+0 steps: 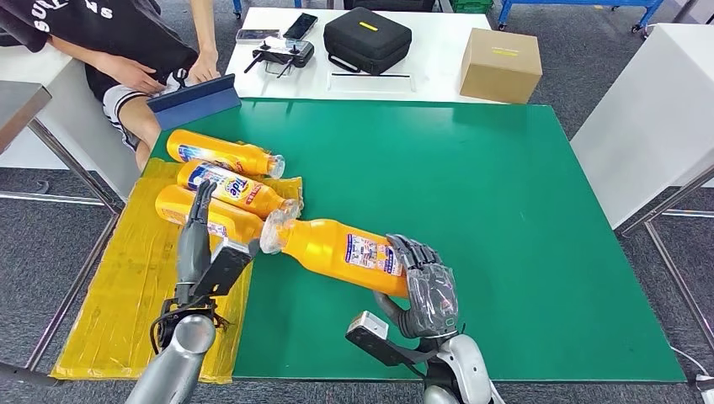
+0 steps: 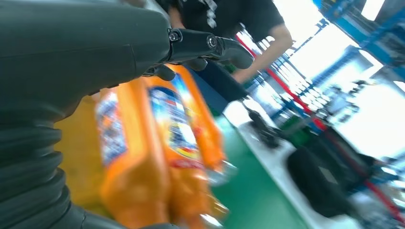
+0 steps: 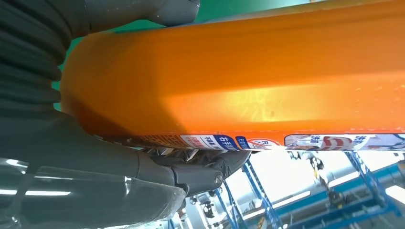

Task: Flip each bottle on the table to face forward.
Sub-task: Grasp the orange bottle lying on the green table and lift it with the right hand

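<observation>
R hand (image 1: 428, 290) grips your near bottle (image 1: 341, 250) by its base, cap pointing left. L hand (image 1: 199, 244) open, fingers straight, over nearest of 3 bottles (image 1: 221, 187) far left.

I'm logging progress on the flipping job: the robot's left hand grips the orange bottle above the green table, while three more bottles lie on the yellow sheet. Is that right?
Not quite: the hand is wrong. The right hand grips the orange bottle above the green table, as the head view shows. The left hand hangs over the three bottles on the yellow sheet, holding nothing.
</observation>
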Controlling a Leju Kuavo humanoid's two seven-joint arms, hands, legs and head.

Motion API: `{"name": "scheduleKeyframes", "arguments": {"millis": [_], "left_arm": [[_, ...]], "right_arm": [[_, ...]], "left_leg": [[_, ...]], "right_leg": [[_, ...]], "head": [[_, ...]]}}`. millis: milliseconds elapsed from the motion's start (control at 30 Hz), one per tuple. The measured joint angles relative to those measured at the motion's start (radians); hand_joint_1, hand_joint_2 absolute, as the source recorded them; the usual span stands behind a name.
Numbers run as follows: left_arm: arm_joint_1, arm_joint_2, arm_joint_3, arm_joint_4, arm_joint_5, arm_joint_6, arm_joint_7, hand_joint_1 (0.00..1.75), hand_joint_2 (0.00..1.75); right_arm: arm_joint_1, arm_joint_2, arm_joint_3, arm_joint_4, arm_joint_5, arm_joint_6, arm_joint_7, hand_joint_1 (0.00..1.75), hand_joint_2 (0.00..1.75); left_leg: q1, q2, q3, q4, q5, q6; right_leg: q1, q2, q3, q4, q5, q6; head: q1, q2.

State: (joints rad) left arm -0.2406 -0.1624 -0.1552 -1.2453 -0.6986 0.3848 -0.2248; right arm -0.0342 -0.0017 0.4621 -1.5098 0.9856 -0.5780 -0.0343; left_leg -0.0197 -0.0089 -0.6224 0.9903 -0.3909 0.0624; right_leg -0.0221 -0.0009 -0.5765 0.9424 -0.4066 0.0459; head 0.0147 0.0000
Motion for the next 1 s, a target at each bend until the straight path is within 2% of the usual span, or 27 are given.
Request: {"name": "scheduleKeyframes", "arguments": {"millis": [200, 400, 533, 700, 1000], "left_arm": [[0.050, 0.013, -0.052, -0.192, 0.162, -0.162, -0.015, 0.00, 1.75], [0.063, 0.033, -0.107, -0.295, 0.366, -0.374, -0.019, 0.00, 1.75], [0.045, 0.045, -0.145, -0.306, 0.491, -0.485, -0.003, 0.00, 1.75], [-0.008, 0.064, -0.190, -0.295, 0.568, -0.512, 0.012, 0.00, 1.75], [-0.066, 0.083, -0.248, -0.266, 0.616, -0.491, 0.027, 0.00, 1.75]], "right_arm": [[-0.001, 0.011, -0.009, -0.009, -0.094, -0.021, -0.070, 1.75, 1.75], [-0.062, 0.036, -0.008, 0.030, -0.338, -0.004, -0.260, 1.75, 1.75], [-0.147, 0.068, -0.008, 0.138, -0.537, 0.025, -0.411, 1.74, 1.75], [-0.257, 0.115, -0.005, 0.262, -0.654, 0.026, -0.507, 1.75, 1.75], [-0.385, 0.180, 0.015, 0.409, -0.706, 0.026, -0.533, 1.75, 1.75]], "left_leg": [[0.000, 0.000, 0.000, 0.000, 0.000, 0.000], [0.000, 0.000, -0.001, 0.000, 0.000, 0.000], [0.000, 0.000, -0.001, 0.000, 0.001, 0.000], [0.000, 0.000, -0.001, 0.000, 0.002, -0.001], [0.000, 0.000, -0.001, 0.000, 0.002, -0.001]], "right_leg": [[0.000, 0.000, 0.000, 0.000, 0.000, 0.000], [0.000, 0.000, -0.001, 0.000, 0.000, 0.000], [0.000, 0.000, -0.001, 0.001, 0.001, 0.000], [0.000, 0.000, -0.001, 0.002, 0.001, 0.000], [0.000, 0.000, -0.002, 0.003, 0.001, 0.000]], "head": [[0.000, 0.000], [0.000, 0.000], [0.000, 0.000], [0.000, 0.000], [0.000, 0.000]]}}
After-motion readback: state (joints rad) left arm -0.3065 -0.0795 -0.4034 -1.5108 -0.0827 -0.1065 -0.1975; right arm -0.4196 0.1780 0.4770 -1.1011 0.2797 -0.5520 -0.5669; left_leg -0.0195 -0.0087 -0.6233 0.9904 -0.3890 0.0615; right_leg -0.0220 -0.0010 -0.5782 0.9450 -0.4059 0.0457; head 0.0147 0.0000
